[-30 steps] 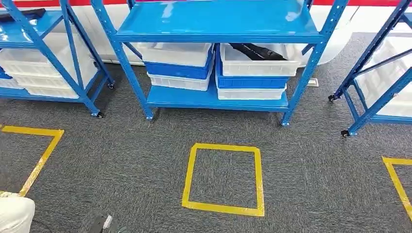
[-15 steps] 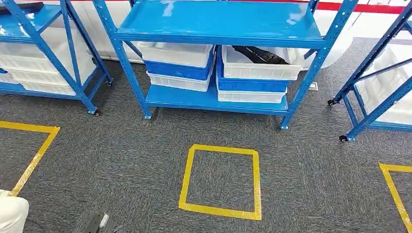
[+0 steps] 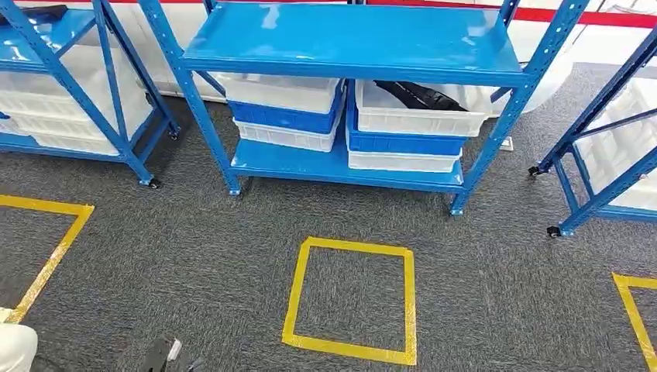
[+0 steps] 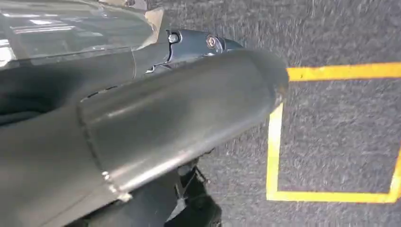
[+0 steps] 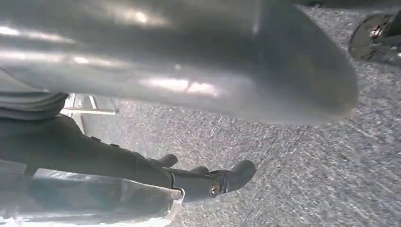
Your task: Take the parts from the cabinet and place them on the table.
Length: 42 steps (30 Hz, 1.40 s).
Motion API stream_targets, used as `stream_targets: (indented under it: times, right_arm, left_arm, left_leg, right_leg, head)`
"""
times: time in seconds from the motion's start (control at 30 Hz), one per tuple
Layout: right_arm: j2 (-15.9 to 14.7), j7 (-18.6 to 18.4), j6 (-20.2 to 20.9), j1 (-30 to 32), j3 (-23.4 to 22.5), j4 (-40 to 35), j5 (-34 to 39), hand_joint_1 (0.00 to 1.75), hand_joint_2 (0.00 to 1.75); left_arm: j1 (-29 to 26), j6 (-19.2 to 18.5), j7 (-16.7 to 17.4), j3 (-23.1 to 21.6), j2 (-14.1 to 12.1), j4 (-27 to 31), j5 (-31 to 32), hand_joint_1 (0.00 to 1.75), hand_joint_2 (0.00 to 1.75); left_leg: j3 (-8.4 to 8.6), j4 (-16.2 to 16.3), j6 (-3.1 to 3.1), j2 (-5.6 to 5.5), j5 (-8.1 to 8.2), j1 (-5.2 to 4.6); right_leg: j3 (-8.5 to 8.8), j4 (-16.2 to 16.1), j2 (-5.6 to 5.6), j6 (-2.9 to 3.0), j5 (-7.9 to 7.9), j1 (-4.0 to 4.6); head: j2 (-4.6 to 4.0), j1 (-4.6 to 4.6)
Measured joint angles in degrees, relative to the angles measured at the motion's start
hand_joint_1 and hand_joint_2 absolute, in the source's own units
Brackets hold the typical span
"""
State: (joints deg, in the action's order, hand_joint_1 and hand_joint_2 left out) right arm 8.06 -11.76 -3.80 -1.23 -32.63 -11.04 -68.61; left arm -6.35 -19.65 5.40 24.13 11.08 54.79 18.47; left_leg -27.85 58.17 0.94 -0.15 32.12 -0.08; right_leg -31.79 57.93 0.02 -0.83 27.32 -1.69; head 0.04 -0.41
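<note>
Black part (image 3: 418, 94) (right robot hand (image 5: 156, 172) empty)

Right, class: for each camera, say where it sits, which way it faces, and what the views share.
Head view: high on the body, facing forward and down at the blue rack and yellow tape.
Left wrist view: behind the left hand, looking down at grey carpet and tape.
Right wrist view: behind the right hand, looking down at carpet.
Shared: carpet in all three; tape in head and left wrist.
</note>
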Motion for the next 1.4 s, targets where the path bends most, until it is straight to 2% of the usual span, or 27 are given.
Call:
stream_targets:
  times: [0.1,0.13,0.17,0.2,0.27,0.3,0.33,0.37,0.43,0.5,0.53,0.63,0.67,0.7,0.77,0.8,0.87,0.93,1.0,1.07,1.13,1.17,1.2,1.27,1.33,1.37,1.4]
  right_arm:
    - [0.1,0.0,0.0,-0.2,0.0,0.0,-0.4,0.0,0.0]
    - [0.0,0.0,0.0,-0.2,0.0,0.0,-0.5,0.0,0.0]
    - [0.0,0.0,0.0,-0.1,0.0,0.0,-0.5,0.0,0.0]
    - [0.0,0.0,0.0,0.0,0.0,0.0,-0.5,0.0,0.0]
    - [0.0,0.0,0.0,0.0,0.0,0.0,-0.7,0.0,0.0]
    - [0.1,0.0,0.0,0.0,0.0,0.0,-0.7,0.0,0.0]
    - [0.2,0.0,0.0,-0.2,0.0,0.0,-0.7,0.0,0.0]
    - [0.2,0.0,0.0,-0.4,0.0,0.0,-0.8,0.0,0.0]
    - [0.2,0.0,0.0,-0.4,0.0,0.0,-0.8,0.0,0.0]
    - [0.2,0.0,0.0,-0.4,-0.1,0.0,-0.8,0.0,0.0]
    - [0.2,0.0,0.0,-0.4,-0.1,0.0,-0.8,0.0,0.0]
    - [0.2,0.0,0.0,-0.3,-0.4,0.0,-0.9,0.0,0.0]
    - [0.2,0.1,0.0,-0.2,-0.5,0.0,-0.9,0.0,0.0]
    - [0.1,0.1,0.0,-0.1,-0.5,0.0,-1.0,0.0,0.0]
    - [0.0,0.1,0.0,-0.1,-0.5,0.0,-1.0,0.0,0.0]
    - [0.0,0.2,0.0,-0.2,-0.5,0.0,-1.1,0.0,0.0]
    - [0.0,0.2,0.0,-0.4,-0.5,0.0,-1.3,0.0,0.0]
    - [-0.1,0.2,0.0,-0.4,-0.5,0.0,-1.4,0.0,0.0]
    - [0.0,0.2,0.0,-0.4,-0.5,0.0,-1.5,0.0,0.0]
    - [0.0,0.2,0.0,-0.4,-0.5,0.0,-1.5,0.0,0.0]
    - [0.1,0.2,0.0,-0.4,-0.5,0.0,-1.6,0.0,0.0]
    - [0.1,0.2,0.0,-0.4,-0.5,0.0,-1.6,0.0,0.0]
    - [0.1,0.2,0.0,-0.3,-0.5,0.0,-1.7,0.0,0.0]
    - [0.1,0.2,0.0,-0.3,-0.5,0.0,-1.8,0.0,0.0]
    - [0.1,0.2,0.0,-0.3,-0.5,0.0,-1.9,0.0,0.0]
    - [0.1,0.2,0.0,-0.4,-0.6,0.0,-1.9,0.0,0.0]
    - [0.1,0.2,0.0,-0.5,-0.7,0.0,-1.9,0.0,0.0]
  left_arm:
    - [-0.2,0.0,0.0,0.1,0.0,0.0,0.0,0.0,0.0]
    - [-0.4,0.0,0.0,0.1,0.0,0.0,0.0,0.0,0.0]
    - [-0.5,0.0,0.0,0.1,0.0,0.0,0.0,0.0,0.0]
    - [-0.6,-0.1,0.0,0.1,0.0,0.0,0.0,0.0,0.0]
    - [-0.6,-0.2,0.0,0.2,0.0,0.2,0.0,0.0,0.0]
    - [-0.6,-0.2,0.0,0.2,0.0,0.3,0.0,0.0,0.0]
    - [-0.6,-0.2,0.0,0.2,0.0,0.3,0.0,0.0,0.0]
    - [-0.6,-0.2,0.0,0.2,0.0,0.3,0.1,0.0,0.0]
    - [-0.7,-0.3,0.1,0.2,0.0,0.4,0.1,0.0,0.0]
    - [-0.7,-0.3,0.2,0.2,0.3,0.6,0.2,0.0,0.0]
    - [-0.7,-0.3,0.2,0.2,0.3,0.7,0.2,0.0,0.0]
    - [-0.6,-0.3,0.2,0.3,0.4,0.7,0.4,0.0,0.0]
    - [-0.7,-0.3,0.2,0.3,0.5,0.7,0.5,0.0,0.0]
    - [-0.7,-0.3,0.2,0.3,0.6,0.7,0.6,0.0,0.0]
    - [-0.7,-0.3,0.3,0.3,0.7,0.7,0.7,0.0,0.0]
    - [-0.7,-0.3,0.3,0.3,0.7,0.8,0.7,0.0,0.0]
    - [-0.6,-0.3,0.3,0.3,0.8,1.0,0.7,0.0,0.0]
    - [-0.5,-0.2,0.3,0.3,0.9,1.2,0.8,0.0,0.0]
    - [-0.5,-0.1,0.3,0.3,0.9,1.5,0.8,0.0,0.0]
    - [-0.3,-0.2,0.3,0.3,0.9,1.6,0.8,0.0,0.0]
    - [-0.6,-0.2,0.3,0.4,0.9,1.6,0.8,0.0,0.0]
    - [-0.6,-0.2,0.3,0.5,0.9,1.6,0.8,0.0,0.0]
    - [-0.6,-0.2,0.4,0.6,0.9,1.6,0.9,0.0,0.0]
    - [-0.6,-0.2,0.4,0.8,0.9,1.6,1.0,0.0,0.0]
    - [-0.6,-0.2,0.4,0.9,0.9,1.7,1.0,0.0,0.0]
    - [-0.4,-0.2,0.6,0.9,1.0,1.7,1.2,0.0,0.0]
    - [-0.3,-0.2,0.6,0.9,1.0,1.8,1.2,0.0,0.0]
  left_leg:
    - [-8.17,13.7,-1.06,-0.01,4.97,0.59]
    - [-11.19,17.5,-1.19,0.0,5.42,0.72]
    - [-12.41,17.8,-1.17,0.0,4.16,0.8]
    - [-12.24,15.6,-1.07,0.0,1.42,0.83]
    - [-8.93,5.8,-0.49,0.01,-5.7,0.81]
    - [-7.41,1.2,-0.05,0.03,-7.78,0.72]
    - [-6.68,0.6,0.01,0.05,-6.36,0.21]
    - [-6.74,0.6,0.24,-0.01,-6.08,0.16]
    - [-6.68,0.6,0.83,-0.06,-5.77,-0.25]
    - [-4.96,-0.9,1.6,-0.16,-6.32,0.18]
    - [-4.65,-1.0,2.04,-0.11,-6.12,0.17]
    - [-3.86,-1.0,2.69,-0.01,-5.12,-0.3]
    - [-3.41,-1.0,2.73,-0.1,-4.79,-0.42]
    - [-2.85,-1.0,2.75,-0.28,-4.38,-0.52]
    - [-1.45,-1.0,2.55,-0.49,-3.47,-0.65]
    - [-0.86,-1.0,2.32,-0.5,-2.94,-0.7]
    - [-0.81,-0.9,1.69,-0.54,-1.96,-1.11]
    - [-0.75,-1.0,1.37,-0.38,-1.82,-0.83]
    - [-0.72,-0.1,0.51,-0.36,-0.99,-0.63]
    - [-4.06,6.3,-0.6,-0.19,2.04,-0.15]
    - [-9.75,15.2,-1.48,-0.11,4.69,0.62]
    - [-11.78,17.2,-1.64,-0.06,4.43,0.93]
    - [-12.19,16.3,-1.79,-0.04,2.68,1.18]
    - [-9.44,8.1,-1.98,0.03,-3.77,1.45]
    - [-6.93,1.8,-1.92,0.12,-7.13,1.49]
    - [-6.3,0.8,-1.85,0.08,-5.75,0.98]
    - [-6.11,0.6,-1.28,-0.11,-5.75,0.83]
  right_leg:
    - [0.65,0.0,-0.01,1.03,0.76,0.04]
    - [1.0,0.0,0.03,1.08,1.08,0.04]
    - [1.47,0.0,0.1,0.97,1.48,0.02]
    - [2.06,0.0,0.16,0.91,1.86,0.01]
    - [3.46,-0.1,0.2,0.64,2.71,0.0]
    - [3.22,-0.2,0.18,0.43,3.1,0.0]
    - [3.64,-0.2,0.23,-0.06,3.53,0.65]
    - [3.55,-0.3,0.32,-0.39,3.73,0.54]
    - [3.86,-1.1,0.18,-1.0,3.85,0.55]
    - [4.13,0.1,0.02,-1.42,4.35,0.57]
    - [2.65,3.1,0.03,-1.06,5.69,0.76]
    - [-5.5,16.1,0.03,-0.67,10.02,0.76]
    - [-6.71,17.2,0.03,-1.03,9.61,0.77]
    - [-6.55,15.4,0.03,-1.59,7.87,0.79]
    - [-2.94,5.5,0.02,-2.65,2.11,0.81]
    - [-1.32,0.7,0.0,-2.46,-0.33,0.83]
    - [-0.29,0.5,0.05,-0.96,-0.14,1.39]
    - [-0.23,0.5,0.13,-0.24,0.11,1.56]
    - [0.38,-0.1,0.25,0.32,0.06,0.67]
    - [0.8,-0.1,0.07,1.16,0.51,0.57]
    - [1.14,-0.1,0.08,1.57,0.97,0.57]
    - [1.42,-0.1,0.13,1.49,1.25,0.51]
    - [1.82,-0.1,0.2,1.33,1.53,0.38]
    - [3.04,-0.1,0.3,0.81,2.32,0.08]
    - [3.2,-0.2,0.3,0.39,2.84,-0.01]
    - [3.33,-0.2,0.28,-0.13,3.19,0.42]
    - [3.14,-0.2,0.29,-0.38,3.29,0.5]
  head:
    - [0.0,-0.11]
    - [0.0,-0.12]
    - [0.0,-0.14]
    - [0.0,-0.11]
    - [0.0,-0.11]
    - [0.0,-0.11]
    - [0.0,0.0]
    - [0.0,-0.07]
    - [0.0,-0.05]
    - [0.0,0.08]
    - [0.0,0.17]
    - [0.0,0.34]
    - [0.0,0.39]
    - [0.0,0.34]
    - [0.0,0.39]
    - [0.0,0.52]
    - [0.0,0.34]
    - [0.0,0.14]
    - [0.0,0.23]
    - [0.0,-0.27]
    - [0.0,-0.27]
    - [0.0,-0.31]
    - [0.0,-0.27]
    - [0.0,-0.24]
    - [0.0,-0.33]
    - [0.0,-0.44]
    - [0.0,-0.62]
